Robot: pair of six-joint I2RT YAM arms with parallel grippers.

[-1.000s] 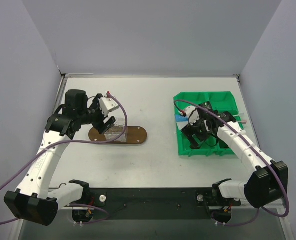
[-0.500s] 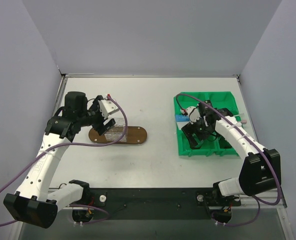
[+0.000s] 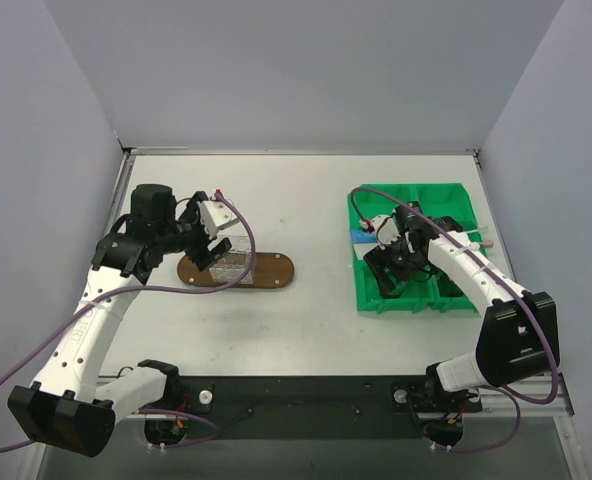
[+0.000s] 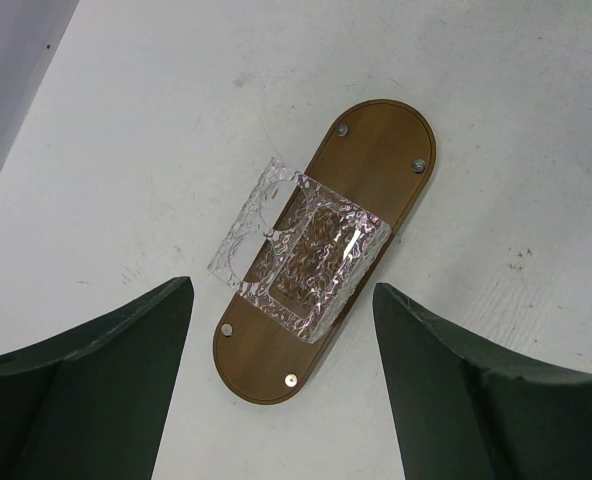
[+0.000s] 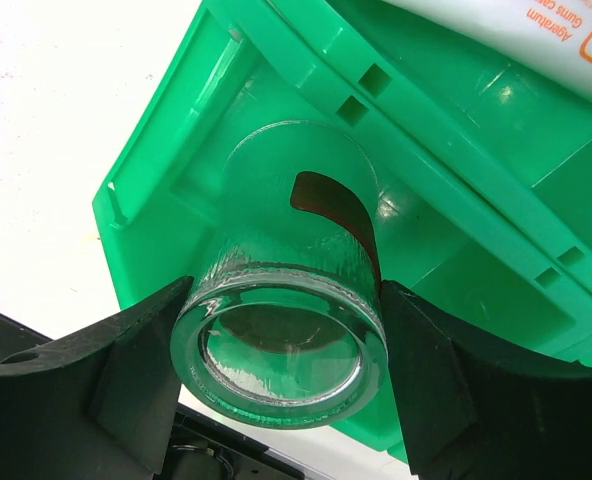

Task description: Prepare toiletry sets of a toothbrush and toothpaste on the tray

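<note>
Obscured items: in the overhead view the right arm covers most of the green bin [image 3: 416,192], so its contents are largely unreadable from there. The toothpaste [image 5: 536,40] appears in the right wrist view only as a white slab with orange print. It is cut off at the top edge, in the compartment next to the clear cup [image 5: 281,350]. Its visible edge runs diagonally in that view, but neither end shows, so which way it points cannot be told. A thin pale stick with a pinkish tip, taken to be the toothbrush [image 3: 481,239], juts over the bin's right rim, lying roughly left to right, and the arm hides the rest of it. The right gripper [image 5: 286,290] has its fingers bearing on opposite sides of the clear cup, which lies inside the bin. Surface and room: a pale, lightly scuffed table [image 3: 316,200], enclosed by plain grey-lilac walls on three sides. The tray [image 4: 376,140] lies left of centre, well apart from the bin, with its long axis left to right in the overhead view. A crinkled clear plastic holder with round holes lies across it, overhanging one long edge. The left gripper [image 4: 281,290] hangs above the tray with its fingers spread and nothing between them.
</note>
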